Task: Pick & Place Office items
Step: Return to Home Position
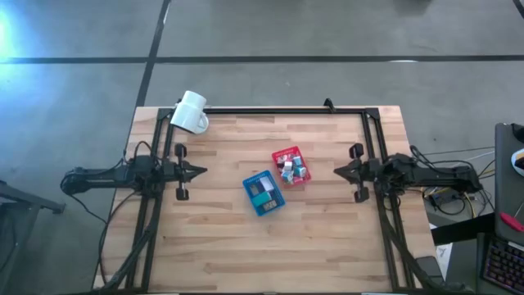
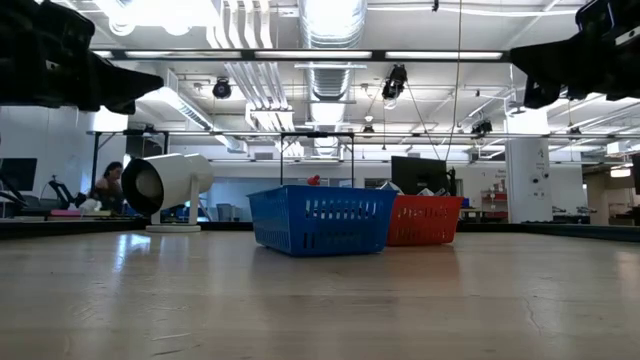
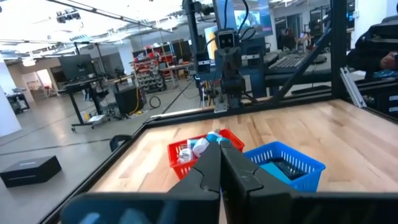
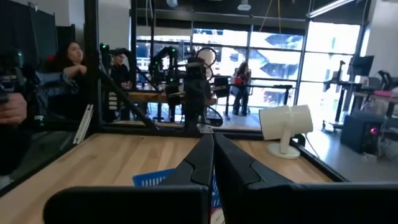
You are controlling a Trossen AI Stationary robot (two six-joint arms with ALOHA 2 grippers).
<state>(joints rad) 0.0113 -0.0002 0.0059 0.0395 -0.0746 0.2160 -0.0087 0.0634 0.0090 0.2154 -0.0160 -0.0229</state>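
Several small office items (image 1: pixel 291 166), white, teal and blue, lie in the red tray (image 1: pixel 296 179) at the table's middle; they also show in the red tray (image 3: pixel 180 151) in the left wrist view. The blue tray (image 1: pixel 264 195) sits just nearer and left of it, with dark and teal contents. My left gripper (image 1: pixel 203 171) hovers shut at the table's left side, pointing right, well short of both trays. My right gripper (image 1: pixel 336 171) hovers shut at the right side, pointing left toward the red tray. In each wrist view the fingers (image 3: pixel 220 163) and fingers (image 4: pixel 213 155) meet.
A large white lamp stands on its round base at the table's far left corner. A dark frame (image 1: pixel 278 111) runs along the far edge and both sides. Bare wood lies near the front edge. People sit in the room beyond the table.
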